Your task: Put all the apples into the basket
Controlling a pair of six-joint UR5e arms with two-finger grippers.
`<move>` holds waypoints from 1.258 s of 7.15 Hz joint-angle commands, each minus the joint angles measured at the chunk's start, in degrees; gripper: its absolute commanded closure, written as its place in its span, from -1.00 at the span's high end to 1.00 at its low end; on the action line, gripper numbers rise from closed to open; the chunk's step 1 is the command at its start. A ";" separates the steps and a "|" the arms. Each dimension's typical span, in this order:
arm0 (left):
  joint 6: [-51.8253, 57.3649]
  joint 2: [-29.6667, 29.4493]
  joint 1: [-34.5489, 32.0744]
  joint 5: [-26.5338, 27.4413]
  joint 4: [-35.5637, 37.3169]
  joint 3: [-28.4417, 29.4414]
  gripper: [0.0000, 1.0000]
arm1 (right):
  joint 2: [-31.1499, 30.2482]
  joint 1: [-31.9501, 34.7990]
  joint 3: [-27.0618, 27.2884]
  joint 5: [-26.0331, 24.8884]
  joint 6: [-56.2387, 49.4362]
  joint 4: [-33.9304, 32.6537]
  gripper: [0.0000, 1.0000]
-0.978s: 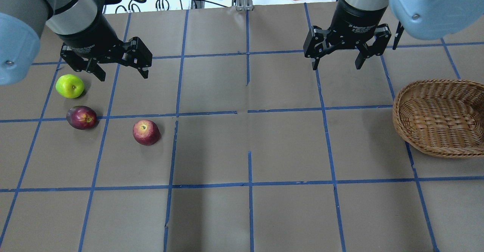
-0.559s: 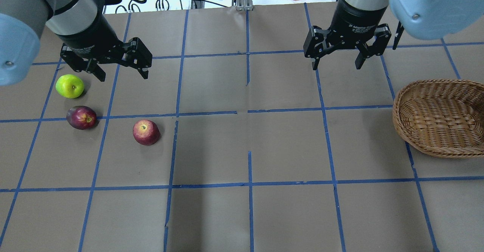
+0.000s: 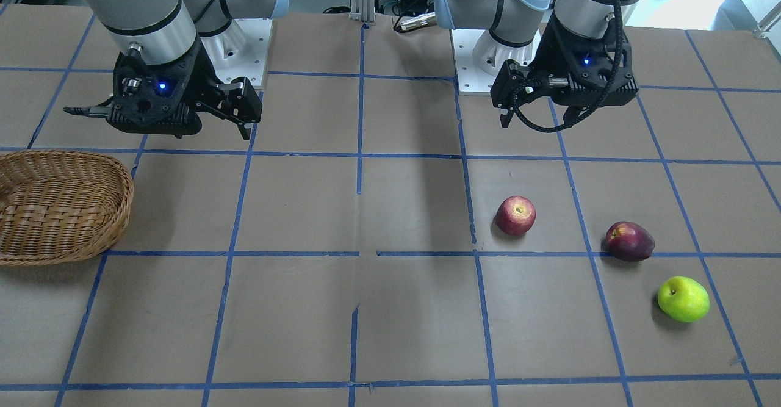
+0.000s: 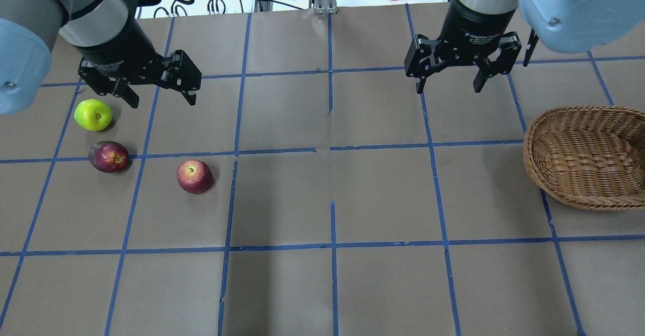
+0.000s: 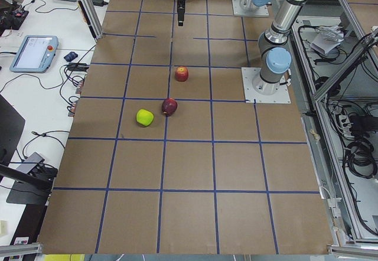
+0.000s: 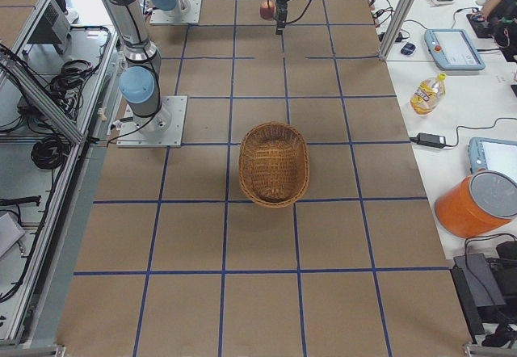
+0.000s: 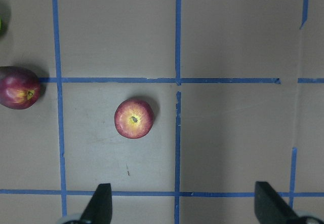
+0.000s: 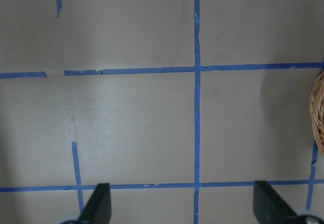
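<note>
the basket [image 4: 584, 157] sits on the brown-paper table [image 4: 383, 195] out at the right arm's end, and all three apples lie on the paper well apart from it, across at the other end. the red apple [image 4: 195, 176] with the yellowish top is the one closest to the basket, standing stem-up just beside a blue tape line. the dark maroon apple [image 4: 108, 156] is further from the basket, resting right on a tape line, and the yellow-green apple [image 4: 93, 115] is furthest of all, near the maroon one but not touching it. the right gripper [image 4: 447, 89] hangs over the table near the basket, on its apple side, fingers spread wide with only bare paper beneath them. the left gripper [image 4: 164, 102] hangs far from the basket, just basket-ward of the green apple, its fingers also spread wide and gripping nothing; its wrist camera looks straight down on the red apple.
</note>
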 commanded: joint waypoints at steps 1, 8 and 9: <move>0.14 0.07 0.00 0.05 0.00 0.00 1.00 | 0.00 0.00 0.00 0.00 0.00 0.00 1.00; 14.38 -9.14 9.41 -0.13 23.87 -20.62 1.00 | 0.00 0.00 0.00 0.00 0.00 0.00 1.00; 14.29 -10.55 9.41 -0.22 26.34 -21.44 1.00 | 0.00 0.00 0.00 0.00 0.00 0.00 1.00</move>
